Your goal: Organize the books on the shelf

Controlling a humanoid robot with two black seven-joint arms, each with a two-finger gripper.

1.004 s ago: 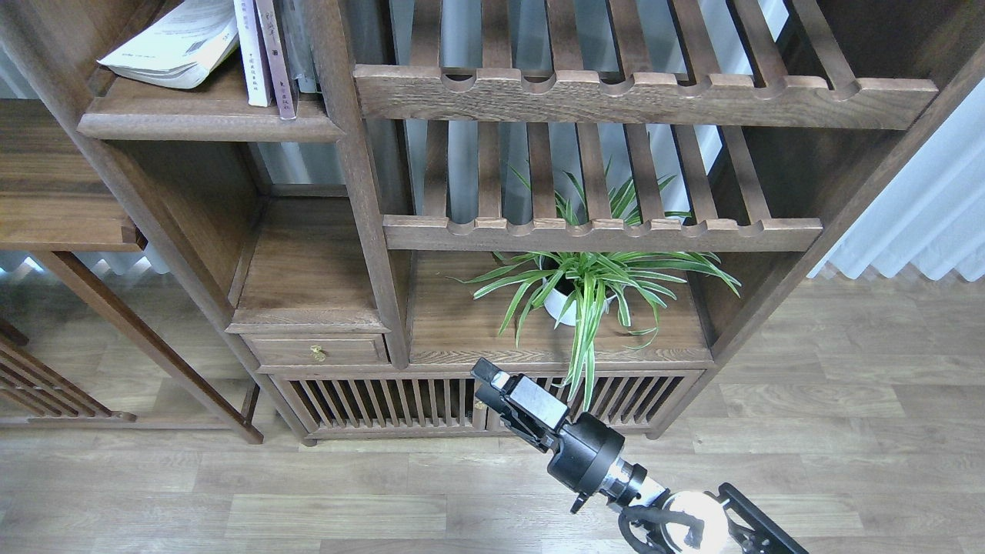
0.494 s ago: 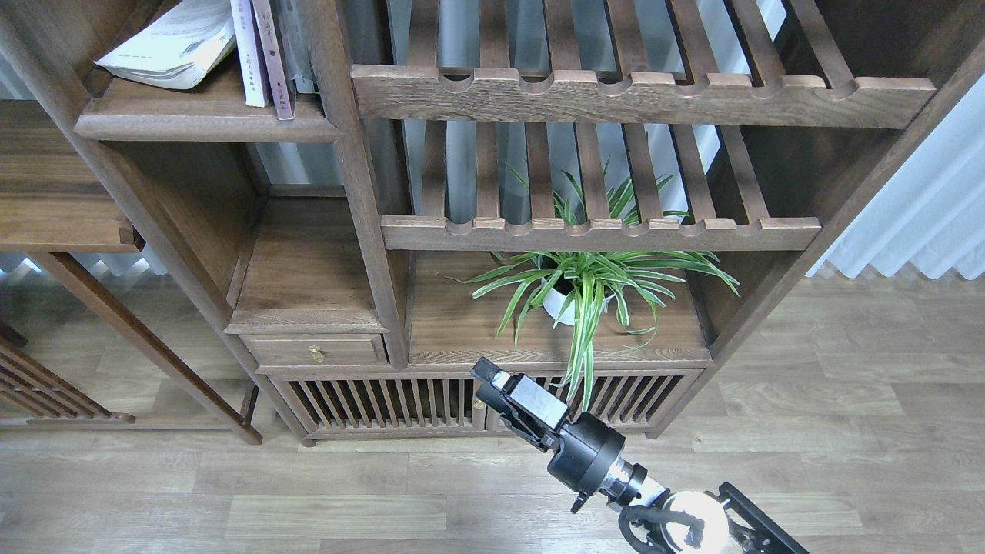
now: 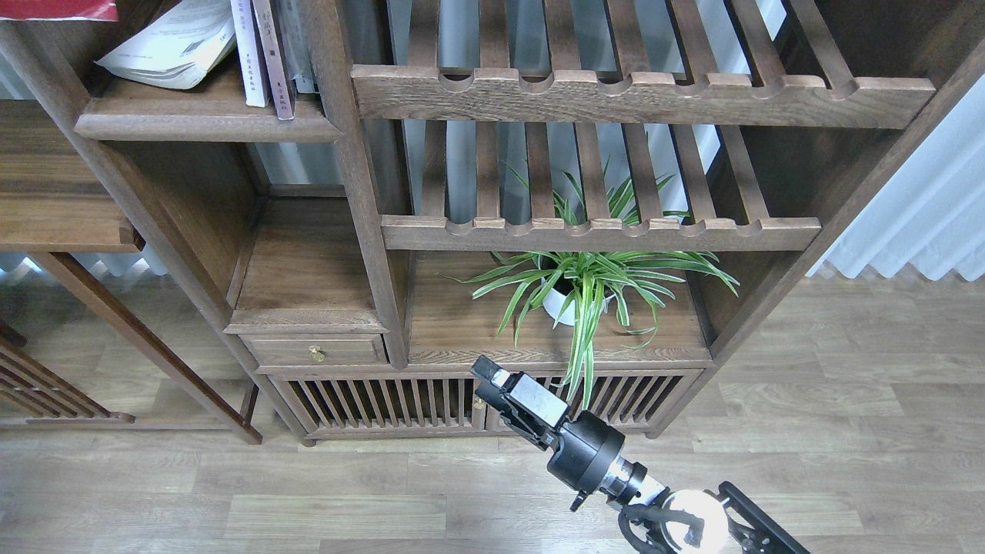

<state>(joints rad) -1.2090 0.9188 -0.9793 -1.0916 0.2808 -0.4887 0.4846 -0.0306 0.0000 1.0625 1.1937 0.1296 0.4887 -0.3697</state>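
Note:
At the top left, the dark brown plank shelf (image 3: 208, 123) carries a white paperback book (image 3: 169, 42) lying tilted with its pages bowed. A red book (image 3: 58, 8) shows only as a strip at the top left edge of the view. Thin pale volumes (image 3: 262, 54) stand upright to the right of the white book. My right gripper (image 3: 486, 382) is low in the middle, in front of the cabinet's slatted base and far below the shelf. It is seen from behind, so its fingers cannot be told apart. My left gripper is out of view.
Two slatted racks with scalloped rails (image 3: 600, 231) span the right of the cabinet. Under them a potted spider plant (image 3: 585, 285) stands just above my right gripper. A small drawer (image 3: 315, 350) sits at lower left. A side table (image 3: 54, 192) stands at the left, above the wood floor.
A red strip of a book has come into view at the top left edge. My right arm has hardly moved.

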